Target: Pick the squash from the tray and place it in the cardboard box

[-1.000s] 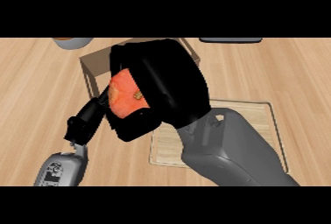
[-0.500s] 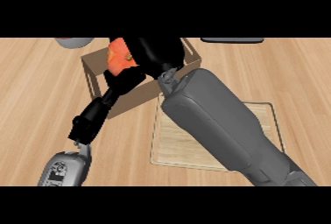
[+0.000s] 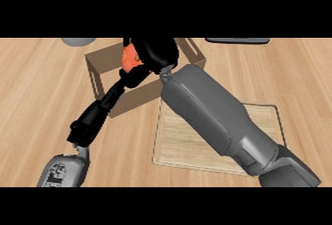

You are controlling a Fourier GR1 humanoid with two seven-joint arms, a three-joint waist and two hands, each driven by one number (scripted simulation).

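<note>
The right hand (image 3: 152, 52) has reached farther toward upper centre, fingers curled round the orange squash (image 3: 130, 59) (mostly hidden) over the cardboard box (image 3: 103, 81); the tray (image 3: 185, 149) lies lower right.

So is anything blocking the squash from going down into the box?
Nothing visible does. The right hand has its fingers curled round the orange squash right over the open cardboard box. The box's inside is mostly hidden by the hand.

Orange squash (image 3: 131, 58) sits over the open cardboard box (image 3: 103, 77), beside the wooden tray (image 3: 194, 147).
</note>
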